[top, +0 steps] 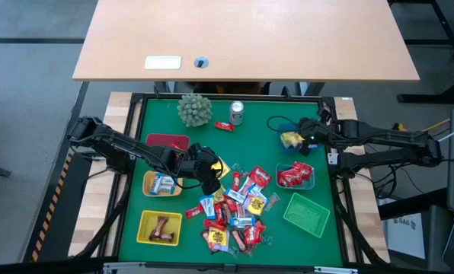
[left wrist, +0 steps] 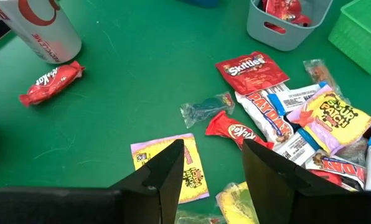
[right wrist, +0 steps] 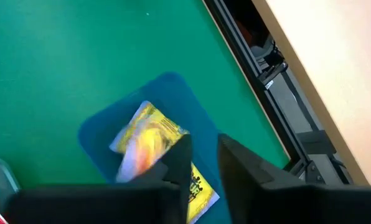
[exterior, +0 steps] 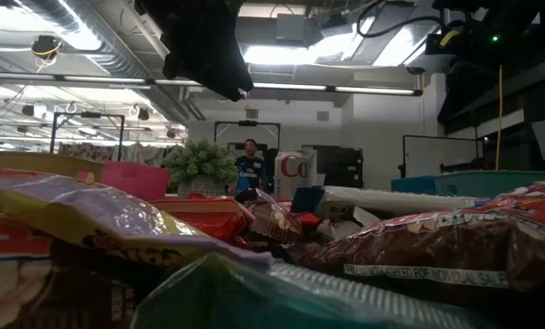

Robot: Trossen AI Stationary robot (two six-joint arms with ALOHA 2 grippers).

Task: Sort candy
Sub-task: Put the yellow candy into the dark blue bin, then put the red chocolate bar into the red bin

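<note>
Green worktop [top: 166,114] w/ candy [top: 238,209] piled mid; blue basket [top: 286,131] far right has yellow packs. Left claw [left wrist: 211,163] partly open, empty; right claw [right wrist: 204,152] slightly apart, empty.

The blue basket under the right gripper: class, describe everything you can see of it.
The blue basket is a small, plain plastic tub with rounded corners, standing upright on the green mat near the table's far right corner. Yellow-wrapped candy lies inside. The right gripper hovers directly above it, fingers slightly apart, holding nothing visible.
</note>
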